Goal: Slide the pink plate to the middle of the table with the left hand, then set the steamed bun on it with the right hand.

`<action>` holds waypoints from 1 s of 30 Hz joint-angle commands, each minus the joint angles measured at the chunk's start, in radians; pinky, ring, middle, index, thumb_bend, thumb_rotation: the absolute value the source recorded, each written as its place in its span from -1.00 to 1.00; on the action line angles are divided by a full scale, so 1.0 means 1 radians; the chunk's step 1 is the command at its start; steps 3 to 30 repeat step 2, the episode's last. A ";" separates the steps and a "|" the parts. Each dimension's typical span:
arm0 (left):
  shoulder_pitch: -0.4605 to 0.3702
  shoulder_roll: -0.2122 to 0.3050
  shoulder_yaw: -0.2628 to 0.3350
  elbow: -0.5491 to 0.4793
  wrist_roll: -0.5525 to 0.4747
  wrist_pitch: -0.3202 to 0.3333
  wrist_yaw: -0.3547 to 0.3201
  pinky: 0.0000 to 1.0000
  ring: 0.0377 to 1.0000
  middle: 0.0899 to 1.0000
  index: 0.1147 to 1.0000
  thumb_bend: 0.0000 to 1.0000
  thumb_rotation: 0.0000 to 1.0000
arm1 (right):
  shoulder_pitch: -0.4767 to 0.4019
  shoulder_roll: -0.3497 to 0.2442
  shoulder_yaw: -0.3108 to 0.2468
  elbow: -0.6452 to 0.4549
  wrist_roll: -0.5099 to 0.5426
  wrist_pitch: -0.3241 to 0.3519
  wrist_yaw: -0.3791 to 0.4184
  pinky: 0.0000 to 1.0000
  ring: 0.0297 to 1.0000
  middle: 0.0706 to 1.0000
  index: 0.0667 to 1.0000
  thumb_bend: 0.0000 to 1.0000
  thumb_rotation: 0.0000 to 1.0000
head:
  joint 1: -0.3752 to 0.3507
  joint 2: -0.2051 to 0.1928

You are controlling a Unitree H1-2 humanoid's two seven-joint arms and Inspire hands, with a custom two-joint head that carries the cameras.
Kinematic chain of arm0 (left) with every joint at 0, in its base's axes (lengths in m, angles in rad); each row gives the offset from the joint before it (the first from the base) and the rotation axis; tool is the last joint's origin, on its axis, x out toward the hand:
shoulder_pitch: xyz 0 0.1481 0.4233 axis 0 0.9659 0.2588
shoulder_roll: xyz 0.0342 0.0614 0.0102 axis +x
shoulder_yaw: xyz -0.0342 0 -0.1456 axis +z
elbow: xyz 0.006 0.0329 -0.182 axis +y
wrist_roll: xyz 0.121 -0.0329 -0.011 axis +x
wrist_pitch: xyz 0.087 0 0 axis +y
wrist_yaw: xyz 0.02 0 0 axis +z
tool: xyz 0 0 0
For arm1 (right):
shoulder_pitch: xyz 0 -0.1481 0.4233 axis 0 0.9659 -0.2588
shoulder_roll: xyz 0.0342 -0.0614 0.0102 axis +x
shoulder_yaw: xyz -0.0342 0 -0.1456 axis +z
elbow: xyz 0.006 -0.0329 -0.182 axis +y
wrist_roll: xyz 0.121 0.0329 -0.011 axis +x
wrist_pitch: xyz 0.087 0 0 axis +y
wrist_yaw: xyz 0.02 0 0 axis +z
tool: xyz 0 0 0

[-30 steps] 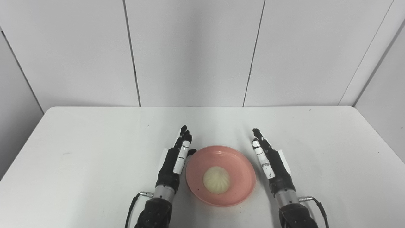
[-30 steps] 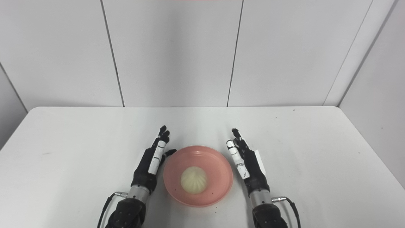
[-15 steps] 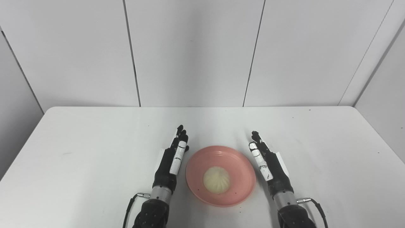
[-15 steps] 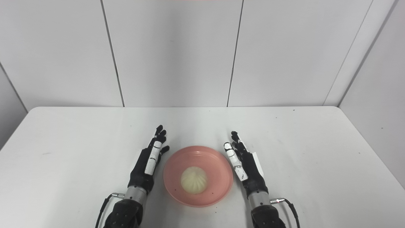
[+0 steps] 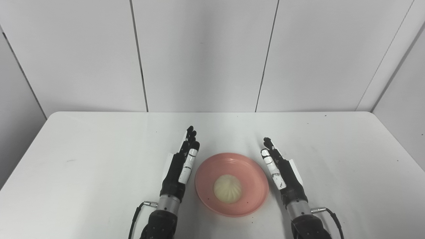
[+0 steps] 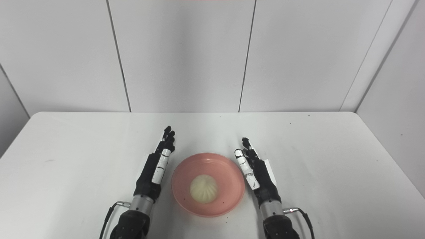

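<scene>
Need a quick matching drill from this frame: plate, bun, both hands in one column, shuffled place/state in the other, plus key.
Column 1:
1. pink plate
2. steamed bun
3. left hand
4. right hand

Column 2:
A. open, beside the plate on the picture's right
B. lying on the plate
C. on the white table, between the two hands
D. open, beside the plate on the picture's left

Pairs: 1-C, 2-B, 3-D, 4-A
</scene>
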 commanded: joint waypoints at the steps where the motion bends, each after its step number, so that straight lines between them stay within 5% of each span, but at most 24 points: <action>1: -0.017 0.010 -0.002 0.017 0.016 -0.041 0.012 0.95 1.00 1.00 1.00 0.26 0.98 | -0.020 0.004 -0.003 -0.024 0.002 0.000 0.002 0.86 0.87 0.90 0.88 0.48 1.00 | 0.000 0.001; 30: -0.018 0.010 -0.003 0.019 0.021 -0.041 0.015 0.93 1.00 1.00 1.00 0.26 0.99 | -0.021 0.004 -0.003 -0.022 0.003 -0.002 0.002 0.86 0.87 0.90 0.88 0.48 1.00 | 0.000 0.000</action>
